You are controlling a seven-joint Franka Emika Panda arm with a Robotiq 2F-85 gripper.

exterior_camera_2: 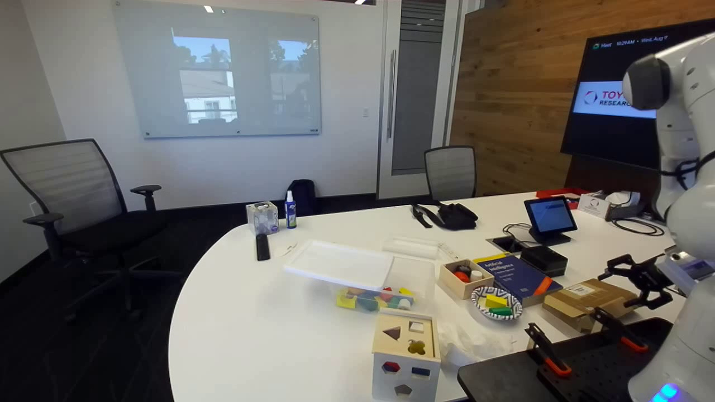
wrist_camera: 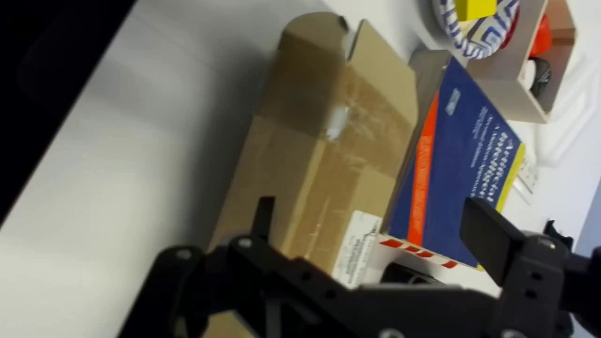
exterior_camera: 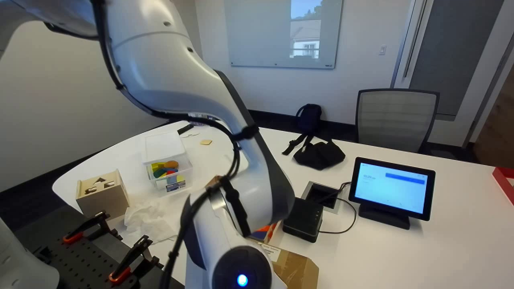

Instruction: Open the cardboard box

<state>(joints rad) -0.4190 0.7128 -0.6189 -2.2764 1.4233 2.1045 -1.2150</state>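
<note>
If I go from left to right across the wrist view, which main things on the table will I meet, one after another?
Cardboard box → blue book → open wooden box.

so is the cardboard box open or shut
Shut, it seems: in the wrist view the cardboard box has its top across it, label up, no inside showing. Whether every end is sealed, I cannot tell.

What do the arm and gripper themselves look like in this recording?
The arm is glossy white and rounded, with a dark grey strip along one side. Black cables run along it, tied with black straps. A blue light shows on a round dark cap. The gripper is black and jointed, with blocky fingers and small grey screw heads.
</note>
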